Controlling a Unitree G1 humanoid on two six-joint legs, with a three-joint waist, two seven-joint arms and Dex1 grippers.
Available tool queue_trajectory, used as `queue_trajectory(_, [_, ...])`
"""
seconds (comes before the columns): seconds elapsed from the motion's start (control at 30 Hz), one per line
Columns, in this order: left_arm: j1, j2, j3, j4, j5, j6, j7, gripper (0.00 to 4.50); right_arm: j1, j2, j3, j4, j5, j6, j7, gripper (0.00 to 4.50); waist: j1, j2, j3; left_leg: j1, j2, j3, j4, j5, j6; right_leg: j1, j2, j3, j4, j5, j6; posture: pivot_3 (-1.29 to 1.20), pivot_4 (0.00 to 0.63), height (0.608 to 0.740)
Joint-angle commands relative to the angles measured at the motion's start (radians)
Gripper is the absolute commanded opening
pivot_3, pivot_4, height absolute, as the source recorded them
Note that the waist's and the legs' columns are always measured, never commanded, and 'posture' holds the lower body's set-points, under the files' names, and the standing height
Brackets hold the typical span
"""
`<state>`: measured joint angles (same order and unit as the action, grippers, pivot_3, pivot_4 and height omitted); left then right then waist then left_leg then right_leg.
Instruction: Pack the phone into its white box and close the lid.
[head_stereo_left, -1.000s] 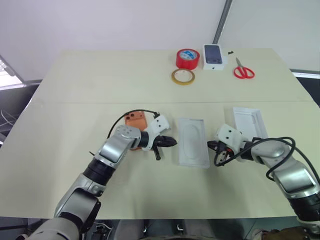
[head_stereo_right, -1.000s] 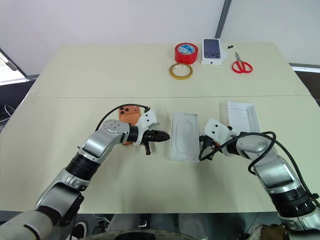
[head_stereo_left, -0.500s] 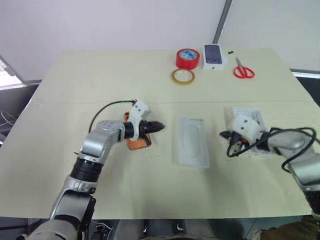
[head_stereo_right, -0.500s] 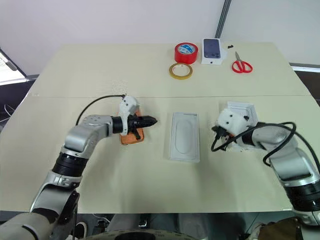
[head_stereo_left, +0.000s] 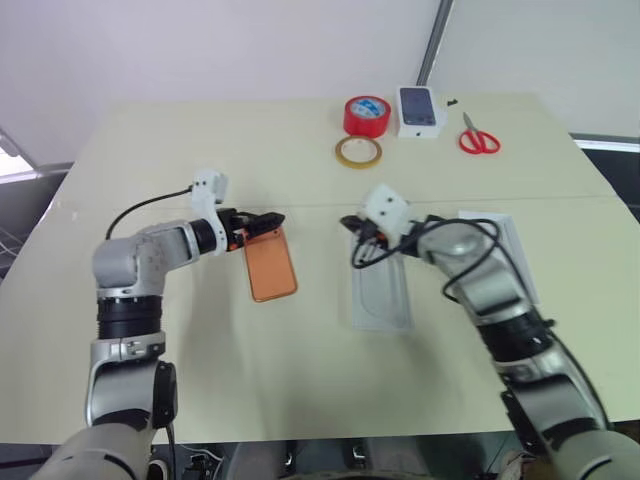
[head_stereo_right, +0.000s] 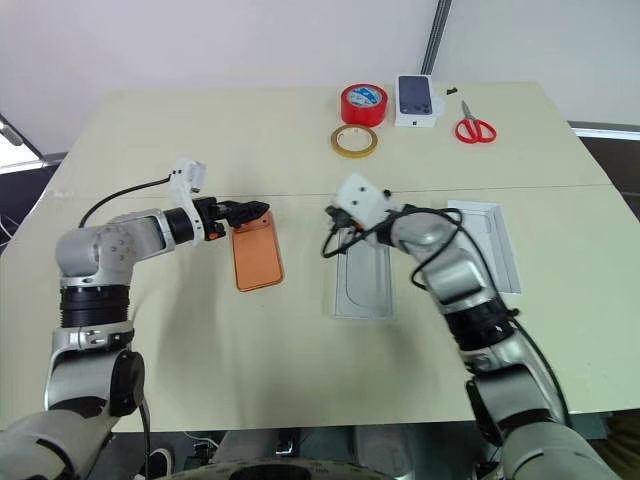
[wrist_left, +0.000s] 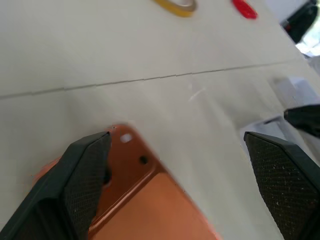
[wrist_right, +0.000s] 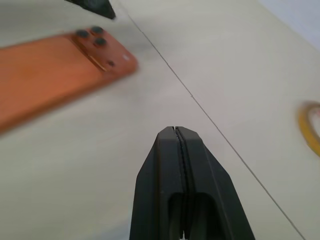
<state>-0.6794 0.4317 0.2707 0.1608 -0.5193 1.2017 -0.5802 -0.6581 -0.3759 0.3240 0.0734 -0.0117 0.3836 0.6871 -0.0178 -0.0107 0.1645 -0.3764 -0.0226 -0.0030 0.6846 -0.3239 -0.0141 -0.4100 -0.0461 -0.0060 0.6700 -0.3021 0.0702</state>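
The orange phone (head_stereo_left: 272, 266) lies flat on the table, back up, its camera cluster at the far end. My left gripper (head_stereo_left: 268, 221) hovers open at that far end, its fingers (wrist_left: 90, 165) spread wide either side of the camera corner (wrist_left: 132, 165) and holding nothing. My right gripper (head_stereo_left: 350, 223) is shut and empty, above the far end of a flat white insert (head_stereo_left: 381, 296) to the right of the phone. In the right wrist view the shut gripper (wrist_right: 174, 132) points past the phone (wrist_right: 60, 65). The white lid (head_stereo_left: 515, 250) lies open side up at the right, partly behind my right arm. The white box is at the table's far edge.
At the table's far edge stand a red tape roll (head_stereo_left: 366, 115), a flat yellowish tape ring (head_stereo_left: 358, 151), a small white box printed with a dark phone (head_stereo_left: 419, 110) and red scissors (head_stereo_left: 478, 140). A seam (head_stereo_left: 300, 207) crosses the table.
My left gripper has opened and swung left, uncovering most of the phone. My right arm has swept left from the lid to the far end of the insert, still shut.
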Motion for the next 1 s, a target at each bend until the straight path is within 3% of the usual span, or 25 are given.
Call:
queue_trajectory(0.03, [-0.026,0.017,0.080,0.022,-0.024,0.122,0.077,4.46,-0.047,0.069,0.038,0.076,-0.026,-0.062,-0.009,0.00,0.002,0.000,0.000,0.000,0.000,0.000,0.000,0.000,0.000,0.000,0.000,0.000,0.000,0.000,0.000,0.00,0.150,0.740])
queue_trajectory(0.37, [0.024,-0.001,0.176,-0.036,-0.051,0.393,0.167,4.46,-0.113,0.133,0.154,0.260,-0.111,-0.145,0.089,0.00,-0.004,0.000,0.000,0.001,-0.001,0.000,0.000,0.000,-0.001,0.000,0.000,0.000,0.001,0.000,0.000,0.00,0.150,0.740])
queue_trajectory(0.63, [0.041,-0.049,0.144,0.012,-0.057,0.412,0.191,4.46,-0.142,0.146,0.172,0.312,-0.149,-0.165,0.151,0.00,-0.001,0.001,-0.002,0.003,-0.001,0.000,0.000,0.001,-0.002,0.001,0.000,0.000,0.003,0.000,0.000,0.00,0.150,0.740])
queue_trajectory(1.0, [0.008,-0.149,0.098,0.116,-0.092,0.413,0.227,4.46,-0.093,0.137,0.150,0.213,-0.139,-0.077,0.201,0.00,0.009,0.009,-0.014,0.005,-0.003,-0.002,0.000,0.001,-0.002,0.005,-0.002,0.000,0.002,0.000,0.000,0.00,0.150,0.740])
